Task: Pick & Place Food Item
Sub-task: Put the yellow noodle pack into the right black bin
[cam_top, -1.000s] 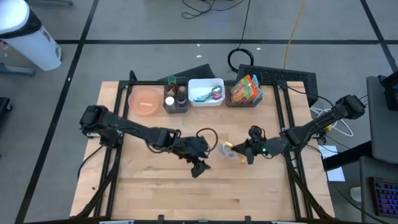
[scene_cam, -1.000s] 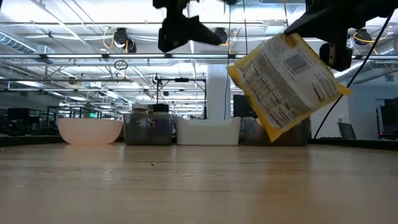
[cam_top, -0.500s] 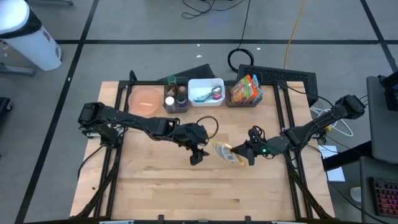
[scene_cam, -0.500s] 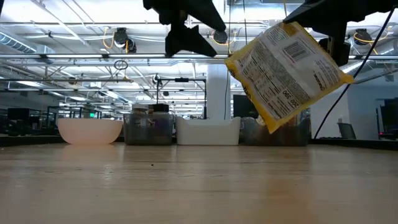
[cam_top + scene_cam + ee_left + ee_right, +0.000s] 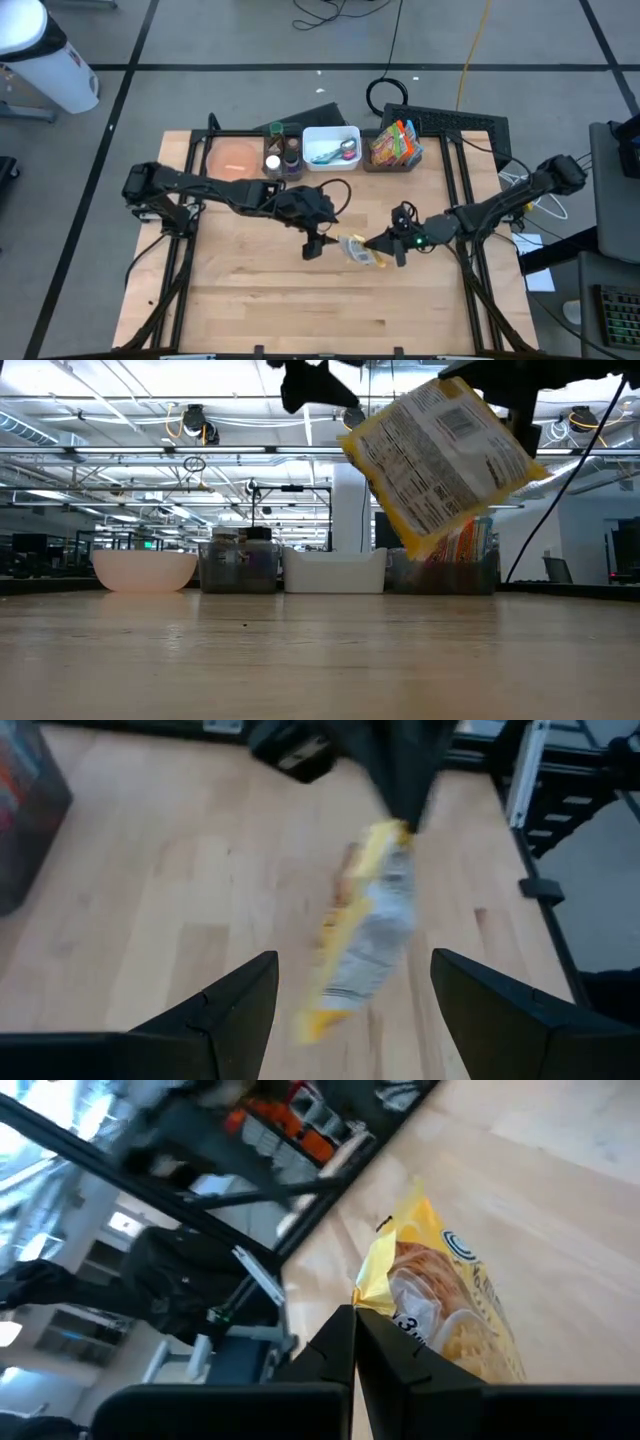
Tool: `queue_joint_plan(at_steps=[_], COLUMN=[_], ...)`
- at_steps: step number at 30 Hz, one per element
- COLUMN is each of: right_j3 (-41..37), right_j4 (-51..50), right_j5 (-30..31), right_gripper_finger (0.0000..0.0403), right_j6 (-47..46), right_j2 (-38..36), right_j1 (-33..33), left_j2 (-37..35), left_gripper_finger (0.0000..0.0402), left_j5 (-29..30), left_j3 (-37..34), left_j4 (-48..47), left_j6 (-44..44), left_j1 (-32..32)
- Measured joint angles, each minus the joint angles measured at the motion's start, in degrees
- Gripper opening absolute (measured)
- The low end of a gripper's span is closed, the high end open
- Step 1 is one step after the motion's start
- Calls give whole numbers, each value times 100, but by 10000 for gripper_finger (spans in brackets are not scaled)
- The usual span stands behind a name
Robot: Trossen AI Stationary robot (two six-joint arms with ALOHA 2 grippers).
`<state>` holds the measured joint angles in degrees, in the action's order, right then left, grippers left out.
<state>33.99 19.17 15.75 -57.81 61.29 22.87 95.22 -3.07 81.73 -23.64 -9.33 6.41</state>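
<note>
Yellow snack packet (image 5: 361,250) hanging in the air above the middle of the wooden worktop (image 5: 250,310), pinched by one top corner in the right pincer (image 5: 387,243), fingers closed tight on the foil. Packet tilted, printed back toward the low camera (image 5: 440,460), clear of the wood below. Left pincer (image 5: 312,245) just beside the packet, fingers spread wide and holding nothing, aimed at the packet's free end as seen past its own two dark fingers (image 5: 230,1010). Possibly a handover between arms, judging by the facing pincers, though not certain.

Along the far edge of the worktop: a pink bowl (image 5: 233,161), a bin of bottles (image 5: 283,156), a white tray (image 5: 331,147) and a bin of colourful snack bags (image 5: 396,145).

Progress, as a judgement: pick done, packet lifted and carried over open worktop; placement not yet done, with the destination not evident from the scene. Release into some container or spot left to do.
</note>
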Motion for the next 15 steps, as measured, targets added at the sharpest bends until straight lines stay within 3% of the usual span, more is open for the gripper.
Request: queue_joint_plan(at_steps=[6,15], right_j3=[0,0], right_j4=[481,908], right_j5=[-241,-241], right_gripper_finger=[0,0], right_j6=[163,398], right_j2=[186,243], right_j1=[-45,-45], left_j2=[2,4], left_gripper_finger=[271,271], left_j5=[-251,-608], left_j3=[11,11], left_j4=[-556,-632], left_j6=[-129,-130], left_j1=[-184,-234])
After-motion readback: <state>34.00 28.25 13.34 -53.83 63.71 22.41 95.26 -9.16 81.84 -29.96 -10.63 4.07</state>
